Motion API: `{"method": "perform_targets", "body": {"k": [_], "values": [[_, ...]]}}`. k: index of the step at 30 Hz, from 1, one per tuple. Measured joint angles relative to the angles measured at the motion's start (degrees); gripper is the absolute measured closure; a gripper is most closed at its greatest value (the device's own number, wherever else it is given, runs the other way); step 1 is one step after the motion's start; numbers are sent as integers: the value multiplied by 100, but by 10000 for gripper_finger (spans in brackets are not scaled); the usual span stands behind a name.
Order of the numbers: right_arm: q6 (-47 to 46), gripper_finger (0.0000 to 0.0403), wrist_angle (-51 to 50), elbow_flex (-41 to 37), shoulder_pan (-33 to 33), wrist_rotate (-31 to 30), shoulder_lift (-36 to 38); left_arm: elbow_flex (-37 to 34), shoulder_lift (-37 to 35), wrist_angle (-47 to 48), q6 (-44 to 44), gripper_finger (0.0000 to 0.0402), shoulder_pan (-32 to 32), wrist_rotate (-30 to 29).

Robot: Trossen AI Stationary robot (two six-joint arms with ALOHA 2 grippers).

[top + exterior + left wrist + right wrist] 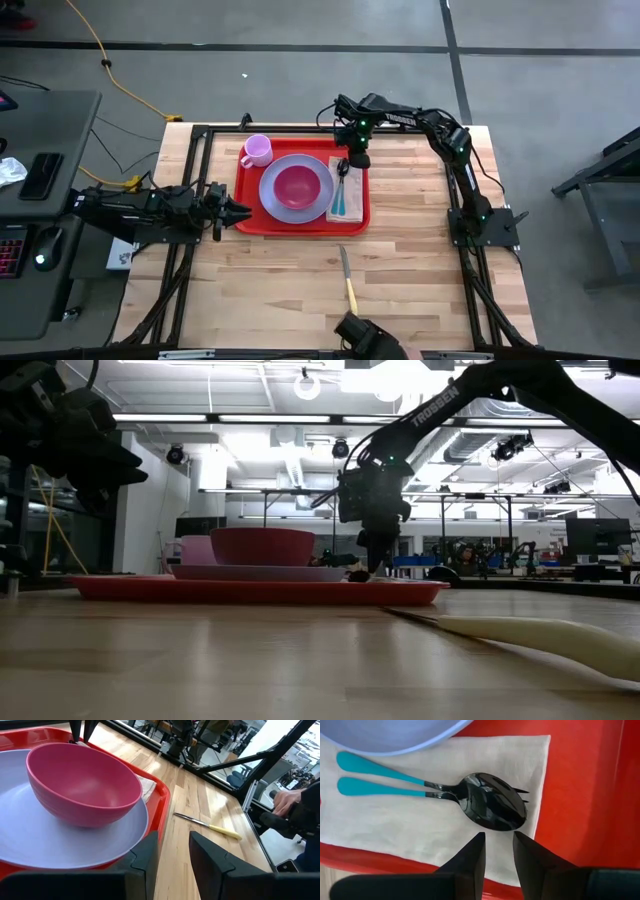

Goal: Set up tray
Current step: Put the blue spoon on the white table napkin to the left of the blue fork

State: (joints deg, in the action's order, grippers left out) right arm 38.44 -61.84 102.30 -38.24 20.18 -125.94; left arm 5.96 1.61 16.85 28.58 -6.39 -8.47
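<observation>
The red tray lies on the wooden table. On it stand a lavender plate with a pink bowl and a pink cup. A white napkin on the tray's right side carries a teal-handled spoon and a fork partly under the spoon. My right gripper is open, pointing down just over the napkin beside the spoon's bowl. My left gripper is open and level at the tray's left edge, near its near corner.
A yellow-handled knife lies on the bare wood toward the table's near edge, right of the tray's middle. A dark object sits at the near edge. A person's hand shows beyond the table's frame. A desk with devices stands at the left.
</observation>
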Motion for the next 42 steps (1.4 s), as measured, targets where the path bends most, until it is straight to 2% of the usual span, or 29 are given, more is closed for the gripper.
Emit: {"method": "perform_targets", "body": {"k": [42], "values": [[4, 324, 305, -4, 271, 98, -60, -2, 0, 3, -2, 261, -2, -22]]}}
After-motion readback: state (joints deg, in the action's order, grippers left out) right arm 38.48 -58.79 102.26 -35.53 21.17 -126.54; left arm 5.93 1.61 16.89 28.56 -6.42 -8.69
